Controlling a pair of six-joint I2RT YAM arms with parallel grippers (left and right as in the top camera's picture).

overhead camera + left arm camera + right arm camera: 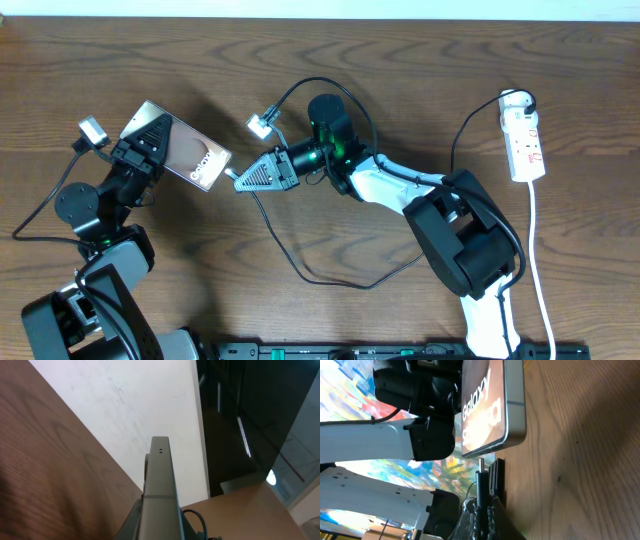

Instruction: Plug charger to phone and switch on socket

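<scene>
Jaws clamped — charger tip beside phone.

phone brown-grey, white lettering | charger black | socket white — red marks | table brown woodgrain

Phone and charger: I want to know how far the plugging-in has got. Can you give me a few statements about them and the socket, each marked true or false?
1. The left gripper is shut on the phone. True.
2. The charger's plug tip is fully seated in the phone. False: in the right wrist view its metal end sits just short of the phone's end edge.
3. The right gripper holds the charger's plug tip, aimed at the phone. True.
4. The socket lies right beside the phone. False: it lies at the far right of the overhead view, away from both grippers.
5. White lettering is at the phone end facing the plug. True.
</scene>
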